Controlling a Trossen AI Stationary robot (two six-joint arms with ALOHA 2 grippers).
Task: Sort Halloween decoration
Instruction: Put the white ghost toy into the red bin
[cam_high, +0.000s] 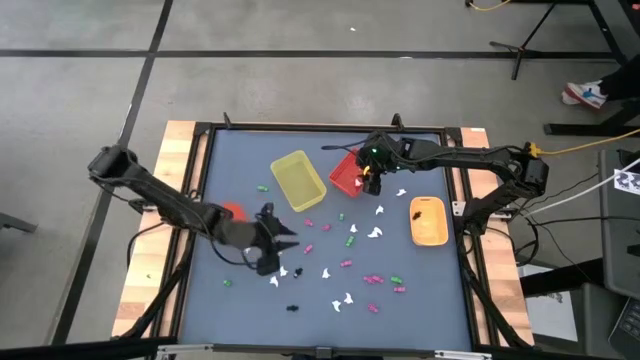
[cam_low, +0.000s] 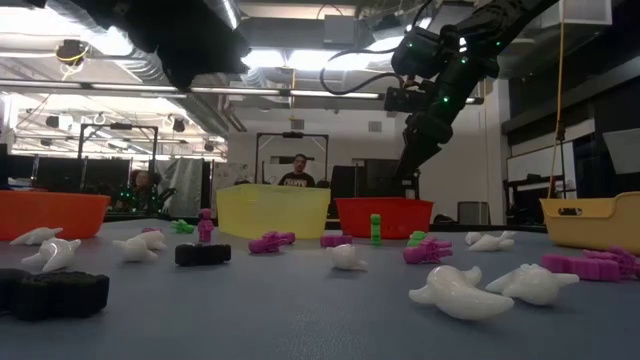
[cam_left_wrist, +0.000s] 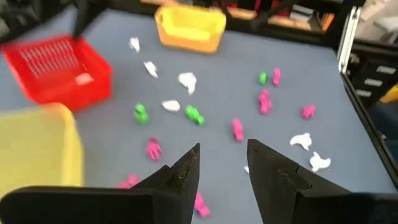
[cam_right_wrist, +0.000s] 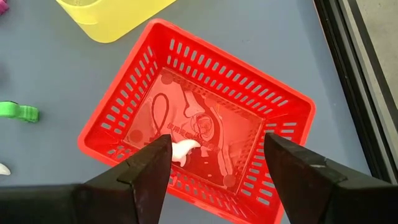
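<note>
Halloween decoration trinkets lie scattered on the blue table: white ones (cam_high: 375, 232), pink ones (cam_high: 372, 279), green ones (cam_high: 352, 240) and black ones (cam_high: 293, 308). My left gripper (cam_high: 285, 237) hovers open above the table's near left part with nothing between its fingers (cam_left_wrist: 186, 168); the trinkets lie ahead of it. My right gripper (cam_high: 368, 183) hangs open over the red bin (cam_right_wrist: 292, 99), its fingers (cam_right_wrist: 149, 168) clear of the rim. One white trinket (cam_right_wrist: 185, 149) lies on the red bin's floor.
A yellow bin (cam_high: 297, 180) stands just left of the red bin (cam_high: 345, 175) at the far middle. An orange tray (cam_high: 428, 220) sits at the right and an orange bowl (cam_high: 232, 212) at the left, beside my left arm. A black frame (cam_high: 455, 135) borders the table.
</note>
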